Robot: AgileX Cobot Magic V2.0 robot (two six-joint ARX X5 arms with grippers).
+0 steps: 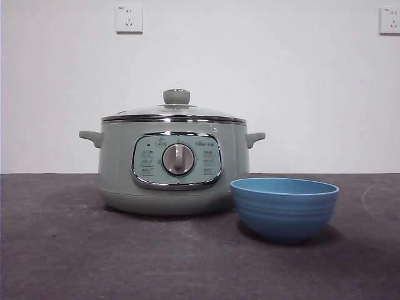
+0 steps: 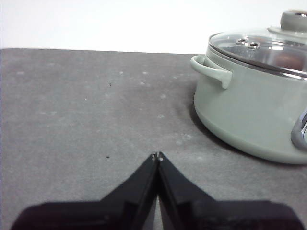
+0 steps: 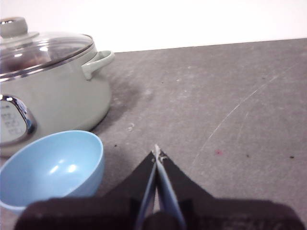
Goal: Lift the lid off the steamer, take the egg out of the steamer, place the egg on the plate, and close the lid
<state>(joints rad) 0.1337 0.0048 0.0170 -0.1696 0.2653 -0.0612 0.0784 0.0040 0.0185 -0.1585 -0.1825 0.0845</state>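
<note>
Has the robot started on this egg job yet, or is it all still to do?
Nothing looks done yet. The glass lid sits on the green steamer, and the blue bowl beside it is empty. The left gripper and right gripper are both shut over the bare table, holding nothing. Left to do: lift the lid, move the egg to the bowl, close the lid. The egg cannot be made out clearly.

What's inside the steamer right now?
Lid sits closed on the steamer. Through the glass the left wrist view shows a faint brownish blur, possibly the egg, too unclear to confirm. The front view shows nothing of the inside. The bowl is empty.
</note>
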